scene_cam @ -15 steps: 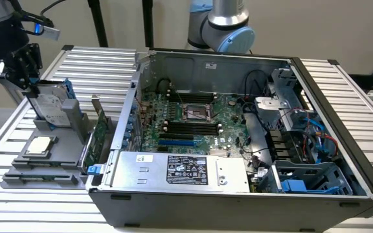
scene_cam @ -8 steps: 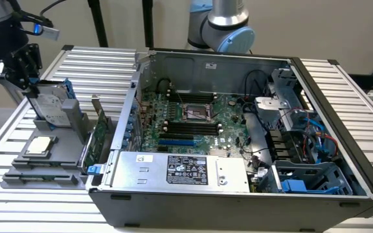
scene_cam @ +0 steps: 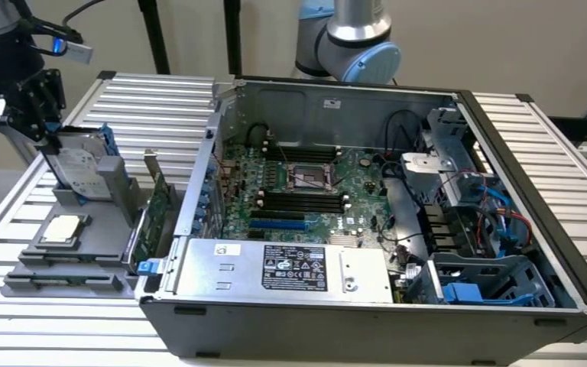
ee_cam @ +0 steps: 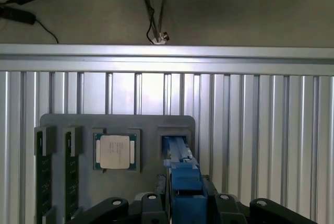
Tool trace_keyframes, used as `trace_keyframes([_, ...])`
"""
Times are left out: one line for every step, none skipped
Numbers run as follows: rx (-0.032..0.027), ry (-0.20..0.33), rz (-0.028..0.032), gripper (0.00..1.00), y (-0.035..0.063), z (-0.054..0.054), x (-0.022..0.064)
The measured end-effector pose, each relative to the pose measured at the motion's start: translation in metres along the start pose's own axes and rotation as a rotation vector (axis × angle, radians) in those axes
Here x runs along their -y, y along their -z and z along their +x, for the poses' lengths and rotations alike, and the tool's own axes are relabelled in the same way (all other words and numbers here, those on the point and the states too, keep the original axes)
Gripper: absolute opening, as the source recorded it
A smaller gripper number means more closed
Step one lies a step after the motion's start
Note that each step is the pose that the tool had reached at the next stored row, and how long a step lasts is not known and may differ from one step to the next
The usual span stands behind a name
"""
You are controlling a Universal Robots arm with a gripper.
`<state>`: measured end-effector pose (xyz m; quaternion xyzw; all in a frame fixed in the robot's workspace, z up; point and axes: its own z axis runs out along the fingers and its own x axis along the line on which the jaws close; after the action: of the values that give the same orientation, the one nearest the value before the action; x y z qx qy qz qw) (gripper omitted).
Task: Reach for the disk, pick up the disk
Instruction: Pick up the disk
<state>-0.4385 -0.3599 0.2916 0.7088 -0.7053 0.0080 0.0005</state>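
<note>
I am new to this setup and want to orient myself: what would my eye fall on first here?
The open computer case in the middle, with its green motherboard bare. At the exterior view's left, the disk stands upright in a grey holder, with the gripper at its top.

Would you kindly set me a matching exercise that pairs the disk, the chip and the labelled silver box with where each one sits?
1. disk
2. chip
3. silver box

A. inside the open computer case
B. upright in a slot of the grey tray, just below the gripper
C. flat in the grey tray

Pairs: 1-B, 2-C, 3-A
</note>
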Motion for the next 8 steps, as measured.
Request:
trace_keyframes([-0.0001, 0.000, 0.0000, 0.38, 0.0000, 0.0000, 0.0000])
trace_keyframes([-0.0003, 0.000, 0.0000, 0.36, -0.0001, 0.0000, 0.0000])
trace_keyframes([-0.0001, 0.000, 0.0000, 0.32, -0.0001, 0.0000, 0.0000])
trace_keyframes([0.0000, 0.000, 0.0001, 0.32, -0.0002, 0.0000, 0.0000])
trace_keyframes([0.0001, 0.000, 0.0002, 0.32, -0.0002, 0.0000, 0.0000])
trace_keyframes([0.0000, 0.000, 0.0002, 0.32, -0.0002, 0.0000, 0.0000])
trace_keyframes([0.0001, 0.000, 0.0003, 0.32, -0.0002, 0.0000, 0.0000])
trace_keyframes([0.0001, 0.000, 0.0003, 0.32, -0.0003, 0.0001, 0.0000])
